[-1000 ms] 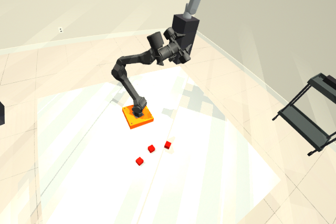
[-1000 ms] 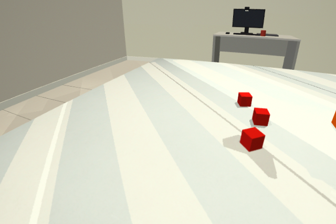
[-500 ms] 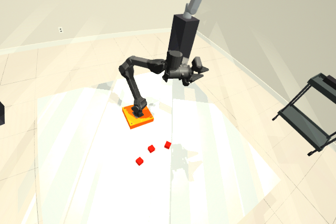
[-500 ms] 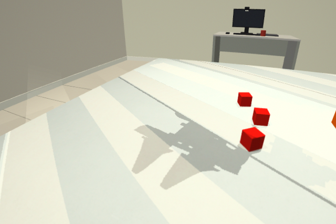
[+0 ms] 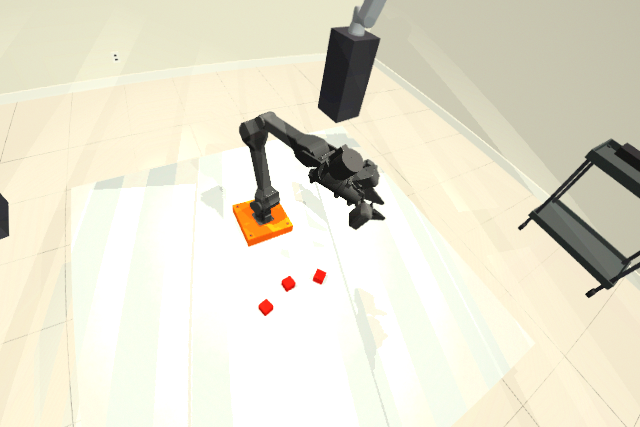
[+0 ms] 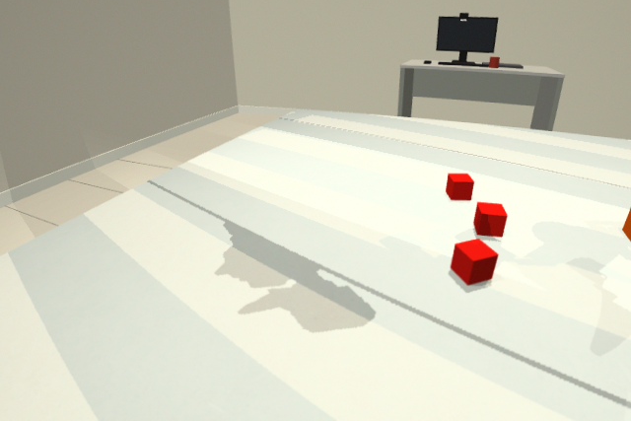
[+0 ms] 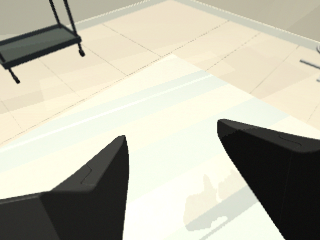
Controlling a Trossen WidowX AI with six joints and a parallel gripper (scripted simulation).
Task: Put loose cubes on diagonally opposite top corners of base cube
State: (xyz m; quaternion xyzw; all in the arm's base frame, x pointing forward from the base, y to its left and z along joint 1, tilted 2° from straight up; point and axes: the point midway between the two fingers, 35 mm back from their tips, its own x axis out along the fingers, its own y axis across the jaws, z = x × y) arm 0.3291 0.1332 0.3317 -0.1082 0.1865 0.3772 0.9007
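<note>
Pale mat (image 5: 149, 360) (image 6: 203, 345) (image 7: 165, 100) covered tiled floor. Three red cubes lay apart on it, unstacked: left (image 5: 265, 307) (image 6: 459, 186), middle (image 5: 288, 283) (image 6: 490, 219), right (image 5: 319, 276) (image 6: 473, 261) in the top view. Gripper (image 5: 381, 208) (image 7: 172, 134), partly open, held nothing, up beyond them at far right.

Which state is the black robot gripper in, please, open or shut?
Open: the wrist view shows its two black pointed fingers apart, with nothing between them.
</note>
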